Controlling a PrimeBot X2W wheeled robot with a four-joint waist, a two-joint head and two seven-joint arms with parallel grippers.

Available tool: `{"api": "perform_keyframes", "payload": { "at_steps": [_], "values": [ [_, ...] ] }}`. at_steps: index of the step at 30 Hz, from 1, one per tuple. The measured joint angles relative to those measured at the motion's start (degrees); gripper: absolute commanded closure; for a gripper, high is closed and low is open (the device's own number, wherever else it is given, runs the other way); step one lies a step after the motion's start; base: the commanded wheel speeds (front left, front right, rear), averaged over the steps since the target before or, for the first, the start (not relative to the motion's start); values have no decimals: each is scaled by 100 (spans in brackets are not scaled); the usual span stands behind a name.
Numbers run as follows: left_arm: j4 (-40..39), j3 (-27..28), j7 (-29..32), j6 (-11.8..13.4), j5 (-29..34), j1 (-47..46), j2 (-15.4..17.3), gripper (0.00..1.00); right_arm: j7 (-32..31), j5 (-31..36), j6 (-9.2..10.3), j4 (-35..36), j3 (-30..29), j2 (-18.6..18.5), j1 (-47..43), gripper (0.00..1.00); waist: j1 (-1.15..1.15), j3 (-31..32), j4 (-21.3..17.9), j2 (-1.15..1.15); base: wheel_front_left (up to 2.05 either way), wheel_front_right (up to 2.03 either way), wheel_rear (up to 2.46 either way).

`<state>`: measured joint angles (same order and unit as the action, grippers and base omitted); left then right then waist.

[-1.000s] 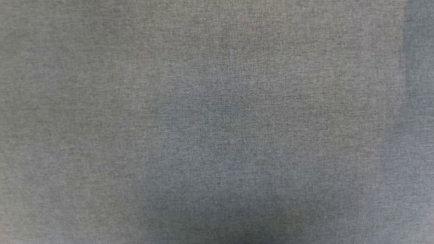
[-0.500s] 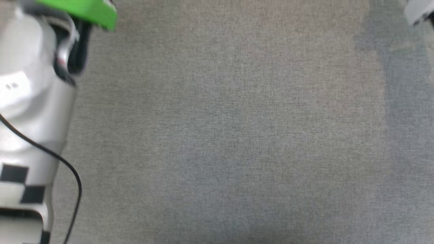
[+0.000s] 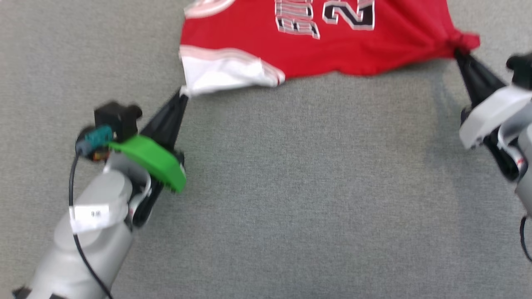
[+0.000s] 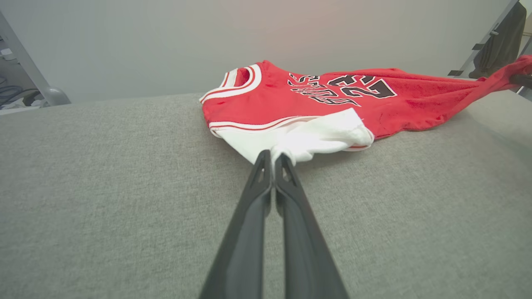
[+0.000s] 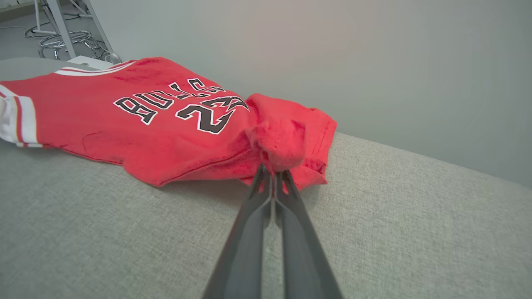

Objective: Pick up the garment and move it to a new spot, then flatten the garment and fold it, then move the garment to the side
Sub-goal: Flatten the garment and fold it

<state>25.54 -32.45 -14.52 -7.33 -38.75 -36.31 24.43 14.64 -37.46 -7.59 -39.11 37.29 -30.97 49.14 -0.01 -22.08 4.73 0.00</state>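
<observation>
Left tool (image 4: 272, 156) is clamped shut on the tip of the white sleeve (image 4: 320, 133), its two dark fingers pressed together with a pinch of cloth between them. A green cover (image 3: 151, 161) sits on that wrist and a black cable (image 3: 83, 249) runs down along the pale forearm. The right tool (image 5: 272, 171), well apart from the left one, is likewise closed, gripping a bunched red corner of the hem (image 5: 278, 141), which stands a little off the surface with a shadow beneath it.

Between the two grips the garment (image 3: 353, 50) is drawn out sideways on the grey fabric-covered worktop (image 3: 291, 187), toward its far edge. The neck opening points to the robot's left and the hem to its right. The black "BULLS 23" print (image 5: 178, 106), outlined in white, faces up. The near edge of the red body sags toward the worktop between the two held points, while most of the cloth lies on the surface.

Beyond the far edge of the worktop stands a plain pale wall (image 4: 166, 41). A grey metal leg (image 4: 25, 62) shows at the left of the left wrist view, and a chrome ring base (image 5: 62, 39) on the floor shows at the upper left of the right wrist view.
</observation>
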Motion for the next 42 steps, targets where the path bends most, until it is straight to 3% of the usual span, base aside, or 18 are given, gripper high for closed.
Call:
{"api": "perform_keyframes", "payload": {
  "at_steps": [9,17,27,42],
  "values": [
    [113,-360,13,0,-466,1031,316,100,1,-495,0,123,-283,-22,-1161,100,0,675,76,0,0,0,0],
    [-288,-609,108,0,-955,1721,645,100,1,-724,0,744,-410,-64,-2196,100,0,1209,89,0,0,0,0],
    [-1071,-770,357,53,-1174,2588,1125,100,1,-815,2,1653,-225,-336,-2978,100,0,1733,47,0,0,0,0],
    [-2529,-1069,1166,152,-1693,3644,1973,100,-12,-1128,2,1965,-761,-556,-4437,100,0,2148,53,0,0,0,0]
  ]
}}
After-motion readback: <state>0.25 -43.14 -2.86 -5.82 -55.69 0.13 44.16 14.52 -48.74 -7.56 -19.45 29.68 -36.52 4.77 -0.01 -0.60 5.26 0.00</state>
